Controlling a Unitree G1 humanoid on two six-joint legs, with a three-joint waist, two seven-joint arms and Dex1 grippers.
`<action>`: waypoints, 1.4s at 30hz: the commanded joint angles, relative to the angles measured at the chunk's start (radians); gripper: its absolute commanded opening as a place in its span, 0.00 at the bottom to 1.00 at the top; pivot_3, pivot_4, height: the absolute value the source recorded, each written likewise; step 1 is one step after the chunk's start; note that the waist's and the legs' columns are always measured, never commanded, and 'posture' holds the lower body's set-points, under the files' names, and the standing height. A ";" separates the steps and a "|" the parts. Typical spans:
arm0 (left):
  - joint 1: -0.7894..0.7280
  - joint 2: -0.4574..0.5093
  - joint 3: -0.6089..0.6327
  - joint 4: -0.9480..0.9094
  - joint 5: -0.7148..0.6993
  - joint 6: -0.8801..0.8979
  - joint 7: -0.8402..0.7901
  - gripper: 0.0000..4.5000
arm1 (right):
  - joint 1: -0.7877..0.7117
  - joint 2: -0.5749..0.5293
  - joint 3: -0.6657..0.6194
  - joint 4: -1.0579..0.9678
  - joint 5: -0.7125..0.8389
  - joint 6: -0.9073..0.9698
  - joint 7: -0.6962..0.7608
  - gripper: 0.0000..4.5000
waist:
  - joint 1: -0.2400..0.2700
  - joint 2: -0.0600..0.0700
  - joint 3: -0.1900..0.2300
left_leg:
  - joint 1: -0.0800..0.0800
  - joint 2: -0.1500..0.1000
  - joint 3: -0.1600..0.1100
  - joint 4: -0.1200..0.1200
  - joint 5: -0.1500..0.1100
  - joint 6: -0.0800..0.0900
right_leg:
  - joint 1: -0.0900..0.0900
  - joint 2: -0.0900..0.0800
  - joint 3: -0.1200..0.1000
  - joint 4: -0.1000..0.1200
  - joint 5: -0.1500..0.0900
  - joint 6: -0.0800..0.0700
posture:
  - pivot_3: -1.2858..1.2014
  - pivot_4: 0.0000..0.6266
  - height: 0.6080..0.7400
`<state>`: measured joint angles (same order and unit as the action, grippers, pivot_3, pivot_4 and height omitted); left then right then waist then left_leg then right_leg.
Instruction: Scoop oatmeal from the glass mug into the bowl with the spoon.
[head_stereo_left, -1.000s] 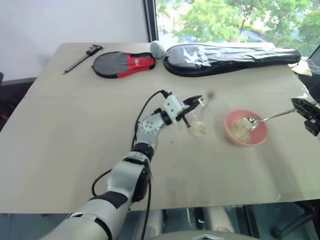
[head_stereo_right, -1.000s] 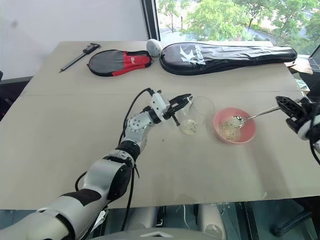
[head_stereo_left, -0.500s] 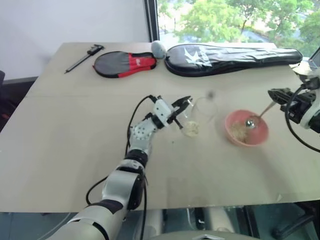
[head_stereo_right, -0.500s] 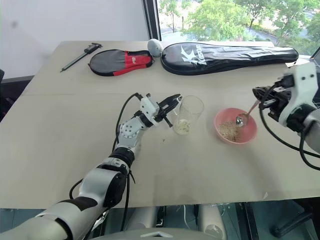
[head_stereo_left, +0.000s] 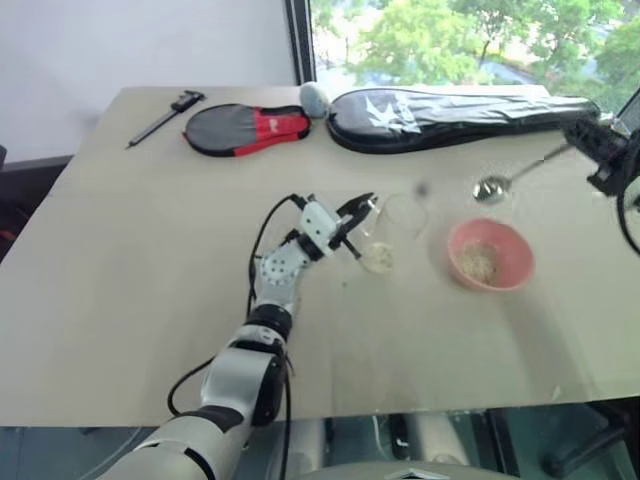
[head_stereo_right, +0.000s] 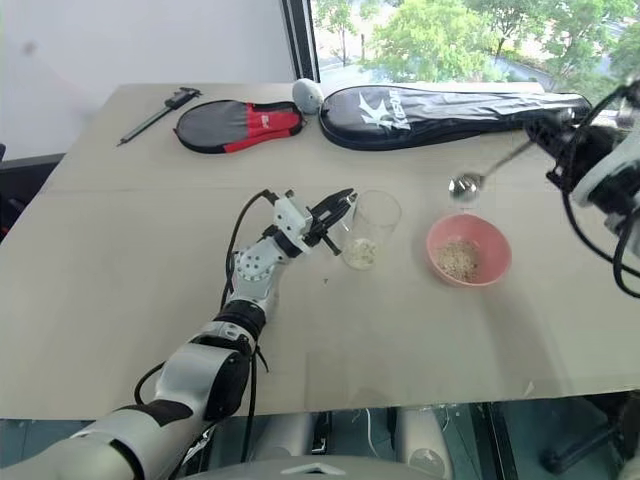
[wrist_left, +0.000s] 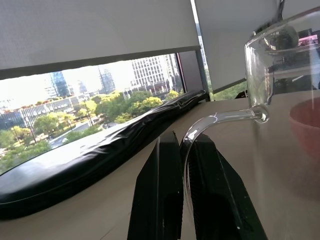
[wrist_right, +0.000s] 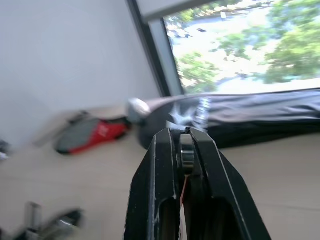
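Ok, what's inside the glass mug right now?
A small heap of oatmeal lies at the bottom of the glass mug; the clear wall hides nothing, and the rest looks empty. The spoon is outside it, up above the table beyond the bowl.

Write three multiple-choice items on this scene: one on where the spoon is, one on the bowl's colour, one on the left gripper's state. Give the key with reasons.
1. Where is the spoon?
A. Lying in the bowl
B. Held in the air above the table, beyond the bowl
C. Standing in the glass mug

2. What colour is the bowl?
A. Salmon pink
B. Blue
C. White

3. What is the left gripper doing?
A. Open above the bowl
B. Shut on the spoon
C. Shut on the handle of the glass mug

Key: 1 B, the right gripper holds it clear of the bowl. 2 A, its rim and wall are pink. 3 C, the left wrist view shows both fingers pinching the glass handle.
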<state>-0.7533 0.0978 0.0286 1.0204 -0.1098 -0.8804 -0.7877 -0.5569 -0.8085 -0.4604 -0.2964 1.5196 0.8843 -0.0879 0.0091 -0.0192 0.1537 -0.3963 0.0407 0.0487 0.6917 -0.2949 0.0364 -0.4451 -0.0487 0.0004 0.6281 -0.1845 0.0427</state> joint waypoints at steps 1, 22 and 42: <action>0.010 -0.002 0.014 -0.050 -0.020 0.003 0.035 0.02 | -0.063 0.037 0.047 -0.025 0.171 -0.012 -0.094 0.00 | 0.001 0.000 0.000 | 0.000 0.000 0.000 0.000 0.000 0.000 | 0.000 0.000 0.000 0.000 0.000 0.000 | 0.52 0.24 1.00; 0.107 0.054 0.013 -0.169 -0.037 0.052 0.064 0.00 | -0.106 0.230 0.289 0.033 -0.161 -0.032 0.054 0.66 | -0.002 0.002 -0.001 | 0.000 0.000 0.001 0.000 0.000 0.000 | 0.000 -0.001 0.000 0.000 0.000 0.000 | 0.52 0.24 1.00; 0.150 0.057 -0.002 -0.167 -0.037 0.058 0.046 0.00 | -0.109 0.303 0.231 0.034 -0.266 -0.040 0.055 0.66 | -0.018 0.009 -0.006 | 0.000 0.000 0.001 0.000 0.000 0.000 | 0.000 -0.001 0.000 0.000 0.000 0.000 | 0.52 0.24 1.00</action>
<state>-0.6294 0.1630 0.0303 0.8570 -0.1396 -0.8139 -0.7441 -0.6533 -0.5051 -0.1978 -0.2210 1.2541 0.8480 -0.0472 -0.0088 -0.0097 0.1480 -0.3961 0.0403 0.0493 0.6915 -0.2949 0.0366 -0.4451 -0.0497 0.0001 0.6282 -0.1845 0.0429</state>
